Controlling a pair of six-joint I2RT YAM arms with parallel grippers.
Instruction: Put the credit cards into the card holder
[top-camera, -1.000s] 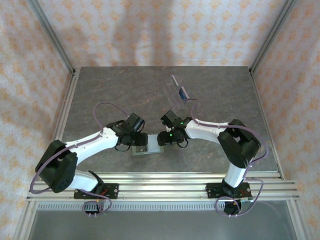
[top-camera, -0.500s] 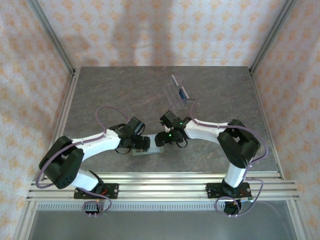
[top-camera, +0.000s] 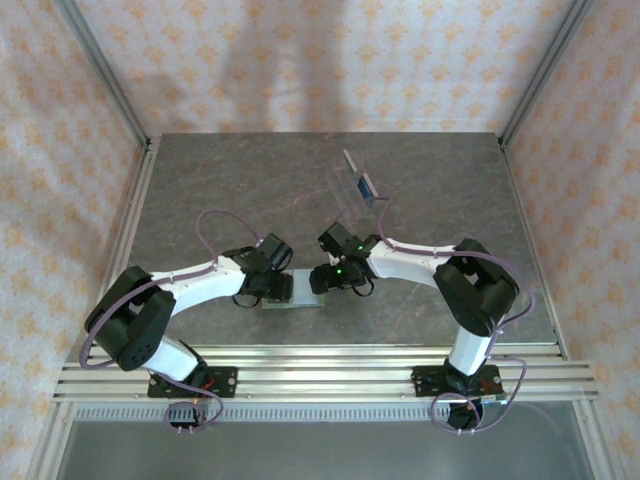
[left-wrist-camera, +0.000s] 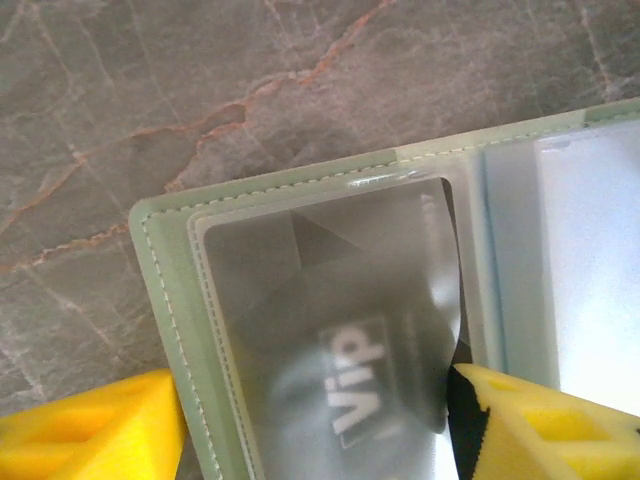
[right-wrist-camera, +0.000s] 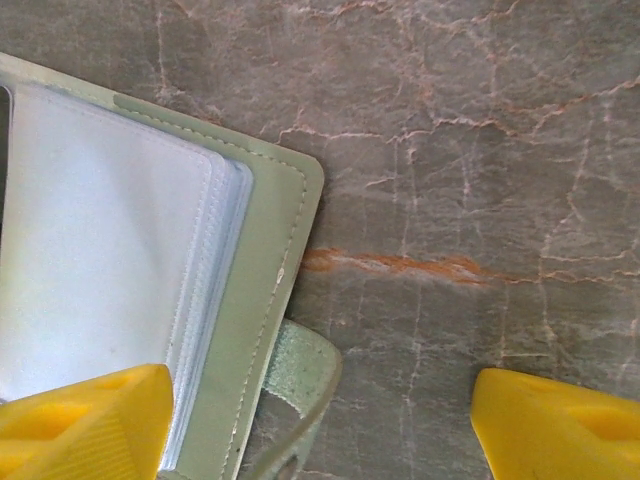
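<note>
Marbled table (top-camera: 220, 180): card holder (right-wrist-camera: 268, 250), clear stand (top-camera: 350, 195)

2 white arms (top-camera: 195, 283) with black joints (top-camera: 125, 330), lilac cables (top-camera: 213, 214), yellow claw fingers (left-wrist-camera: 90, 425) and green lights (top-camera: 340, 268).

A clear plastic stand (top-camera: 350, 196) sits on the marbled table (top-camera: 220, 180).

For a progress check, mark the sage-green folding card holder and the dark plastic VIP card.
Sage-green folding card holder (left-wrist-camera: 168, 300), left wrist view, on its stitched left border.
Dark plastic VIP card (left-wrist-camera: 352, 385), left wrist view, on its pale lettering, inside the clear pocket.
</note>
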